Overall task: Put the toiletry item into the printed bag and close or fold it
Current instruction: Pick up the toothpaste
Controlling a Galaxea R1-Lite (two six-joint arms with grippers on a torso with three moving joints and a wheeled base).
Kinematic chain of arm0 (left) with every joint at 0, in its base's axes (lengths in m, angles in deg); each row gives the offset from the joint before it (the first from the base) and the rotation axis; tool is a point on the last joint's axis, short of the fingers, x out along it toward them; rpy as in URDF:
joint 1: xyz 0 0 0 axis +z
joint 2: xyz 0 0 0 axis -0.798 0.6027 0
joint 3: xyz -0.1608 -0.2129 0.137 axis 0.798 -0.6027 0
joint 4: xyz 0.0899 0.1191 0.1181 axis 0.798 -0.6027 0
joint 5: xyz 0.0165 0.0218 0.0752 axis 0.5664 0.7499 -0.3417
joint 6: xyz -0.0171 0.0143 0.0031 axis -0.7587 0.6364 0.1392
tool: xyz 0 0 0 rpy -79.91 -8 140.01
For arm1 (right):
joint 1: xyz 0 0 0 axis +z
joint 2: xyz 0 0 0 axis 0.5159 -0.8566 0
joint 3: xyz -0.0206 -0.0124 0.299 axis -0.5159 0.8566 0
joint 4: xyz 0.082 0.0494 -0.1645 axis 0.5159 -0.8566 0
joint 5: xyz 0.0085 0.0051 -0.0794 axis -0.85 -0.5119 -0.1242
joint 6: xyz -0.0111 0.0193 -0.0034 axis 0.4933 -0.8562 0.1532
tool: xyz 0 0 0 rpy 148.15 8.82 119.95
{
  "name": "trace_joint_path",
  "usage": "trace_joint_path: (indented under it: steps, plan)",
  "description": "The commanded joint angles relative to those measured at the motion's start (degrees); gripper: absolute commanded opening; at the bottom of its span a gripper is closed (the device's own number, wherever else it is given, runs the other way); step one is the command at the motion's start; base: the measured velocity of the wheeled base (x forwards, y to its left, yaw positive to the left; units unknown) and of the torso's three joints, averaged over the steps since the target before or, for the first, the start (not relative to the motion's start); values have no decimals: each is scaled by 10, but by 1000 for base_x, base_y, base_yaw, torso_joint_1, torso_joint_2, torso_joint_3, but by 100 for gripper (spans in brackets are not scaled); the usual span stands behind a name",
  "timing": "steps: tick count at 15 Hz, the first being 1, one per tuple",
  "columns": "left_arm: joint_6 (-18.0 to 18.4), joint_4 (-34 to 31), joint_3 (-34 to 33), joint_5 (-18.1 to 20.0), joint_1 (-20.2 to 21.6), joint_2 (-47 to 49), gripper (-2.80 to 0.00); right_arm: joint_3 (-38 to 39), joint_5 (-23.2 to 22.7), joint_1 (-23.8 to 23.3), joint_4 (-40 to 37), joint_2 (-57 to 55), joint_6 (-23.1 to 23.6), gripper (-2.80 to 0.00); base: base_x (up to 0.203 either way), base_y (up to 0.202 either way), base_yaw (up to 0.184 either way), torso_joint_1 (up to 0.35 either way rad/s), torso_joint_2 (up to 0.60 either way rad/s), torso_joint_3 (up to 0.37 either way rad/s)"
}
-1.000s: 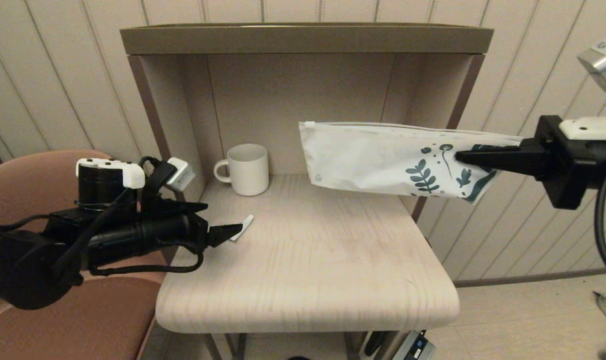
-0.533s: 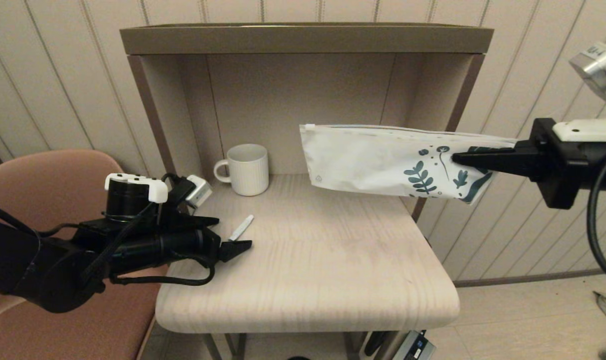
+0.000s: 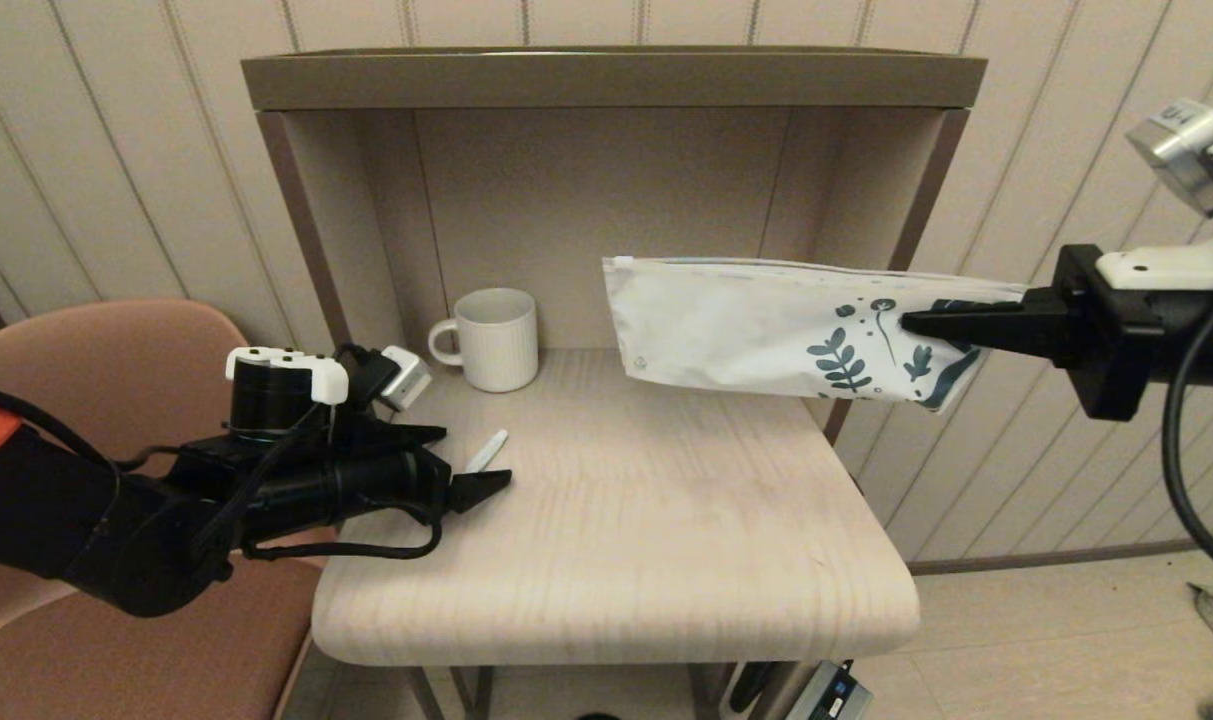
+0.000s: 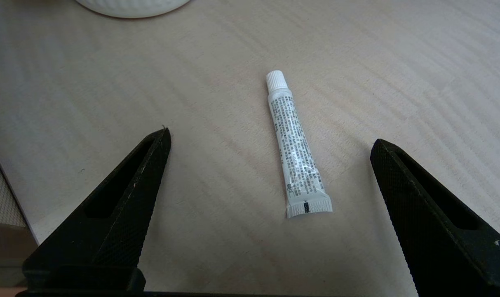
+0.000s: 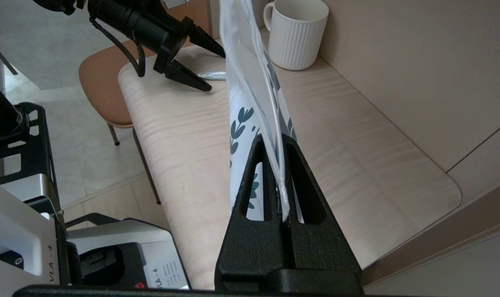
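The left gripper [image 4: 270, 136] stands with its two black jaws spread wide, low over the pale wood-grain table [image 3: 616, 560] near its left edge, and straddles the toiletry item [image 4: 297, 148], a slim white squeeze tube with a ribbed cap and fine grey print, lying flat on the surface and touched by neither jaw. The right gripper [image 3: 906, 322] is clamped on the leaf-printed end of the printed bag [image 3: 746, 325], a flat white soft pouch held level in the air above the right rear part of the table, its plain end pointing toward the centre. The step in hand is judged to be the pickup of the tube. To do it well, lower the jaws until the tips nearly meet the surface, keep the tube centred between them, and close across its narrow body rather than its cap or crimped tail. Count: one tube, one bag, one white ribbed mug [image 3: 491, 338] at the rear left, two grippers.
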Motion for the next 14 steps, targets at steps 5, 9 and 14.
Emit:
trace_joint_path:
  steps: [5,9,14]
  plan:
    - [-3,0,-12,5,0,-14,-280,0,-3,0,0,0,1,-280,0,0,0,0,0,0]
    - [-4,0,-13,12,1,-16,-280,0,-3,1,0,-2,1,-280,0,0,0,0,0,0]
    - [-5,0,-14,16,0,-18,-280,4,-3,1,0,-2,2,-280,0,0,0,0,0,0]
